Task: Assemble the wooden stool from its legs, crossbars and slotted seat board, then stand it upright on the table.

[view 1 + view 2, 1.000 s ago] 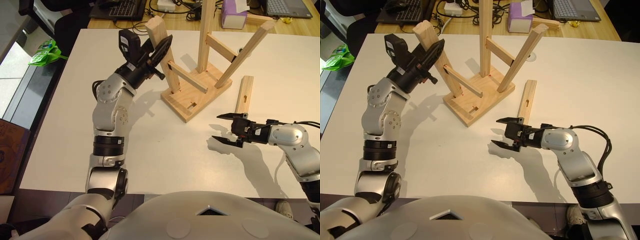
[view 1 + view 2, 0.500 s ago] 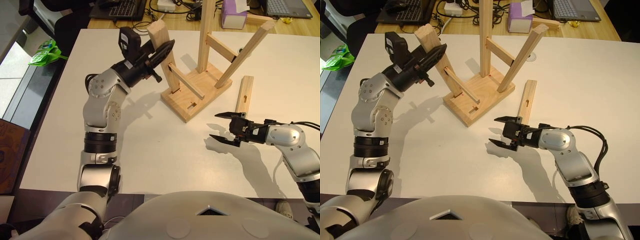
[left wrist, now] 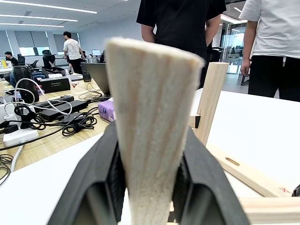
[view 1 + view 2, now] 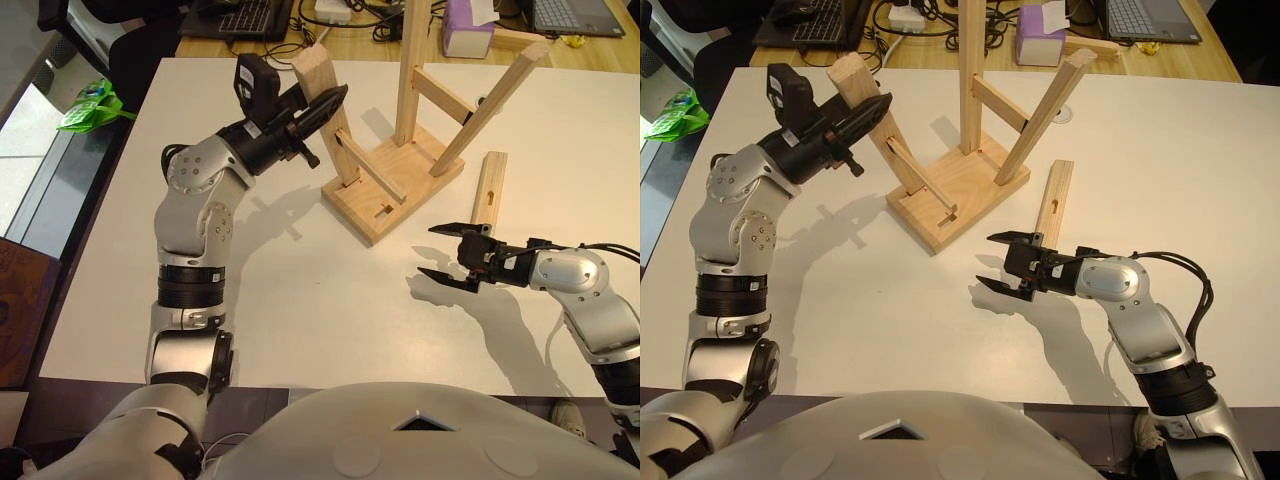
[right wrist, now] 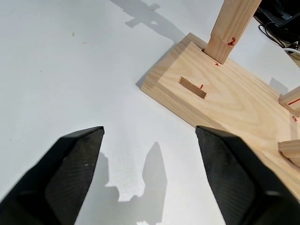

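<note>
The slotted seat board (image 4: 392,190) lies upside down on the white table with three legs standing out of it, two joined by a crossbar, the left one's crossbar free at its near end. My left gripper (image 4: 322,103) is shut on the leftmost leg (image 4: 326,100), whose pale end (image 3: 150,112) fills the left wrist view between the black fingers (image 3: 91,187). One slot (image 5: 192,87) in the board is bare. A loose leg (image 4: 490,188) lies flat to the right of the board. My right gripper (image 4: 446,255) hovers open over bare table just in front of the board, near the loose leg's near end.
The table's back edge (image 4: 250,58) meets a desk with keyboards, cables and a purple tissue box (image 4: 467,25). A green object (image 4: 88,105) lies beyond the left edge. Bare table (image 4: 320,310) spreads in front of the board.
My left elbow has swung outward to the left while the gripper stays on the leg. The right gripper has crept slightly left and stays open.
</note>
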Robot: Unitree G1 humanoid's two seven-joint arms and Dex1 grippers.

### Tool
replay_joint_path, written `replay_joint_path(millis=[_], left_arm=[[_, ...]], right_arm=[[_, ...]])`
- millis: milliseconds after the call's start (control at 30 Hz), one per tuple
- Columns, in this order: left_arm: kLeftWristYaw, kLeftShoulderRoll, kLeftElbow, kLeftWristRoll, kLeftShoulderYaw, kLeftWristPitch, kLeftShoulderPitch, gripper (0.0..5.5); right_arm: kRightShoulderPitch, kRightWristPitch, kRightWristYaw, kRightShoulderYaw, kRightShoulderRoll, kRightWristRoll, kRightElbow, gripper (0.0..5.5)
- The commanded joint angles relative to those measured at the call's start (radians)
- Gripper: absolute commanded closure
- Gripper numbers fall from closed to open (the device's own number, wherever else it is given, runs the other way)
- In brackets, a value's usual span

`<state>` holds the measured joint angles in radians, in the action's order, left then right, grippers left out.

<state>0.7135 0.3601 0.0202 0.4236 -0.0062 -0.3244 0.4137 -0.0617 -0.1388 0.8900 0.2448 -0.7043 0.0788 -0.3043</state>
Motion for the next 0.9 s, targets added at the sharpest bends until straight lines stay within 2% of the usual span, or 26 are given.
replay_joint_path(millis=[33, 233, 633, 900], left_arm=[[0.028, 0.036, -0.05, -0.02, -0.023, -0.06, 0.009, 4.48], [-0.034, 0.033, -0.018, 0.059, 0.025, -0.222, 0.057, 4.48], [-0.187, 0.054, 0.11, -0.05, -0.084, -0.37, 0.033, 4.48], [-0.341, -0.021, 0.12, 0.024, 0.011, -0.557, 0.058, 4.48]], right_arm=[[0.016, 0.01, -0.006, 0.005, 0.011, -0.013, 0.006, 1.89], [0.013, 0.001, -0.018, -0.005, 0.036, 0.007, -0.002, 1.89], [0.019, 0.035, -0.032, 0.007, 0.034, -0.024, 0.019, 1.89], [0.022, 0.066, -0.037, 0.021, 0.04, -0.052, 0.04, 1.89]])
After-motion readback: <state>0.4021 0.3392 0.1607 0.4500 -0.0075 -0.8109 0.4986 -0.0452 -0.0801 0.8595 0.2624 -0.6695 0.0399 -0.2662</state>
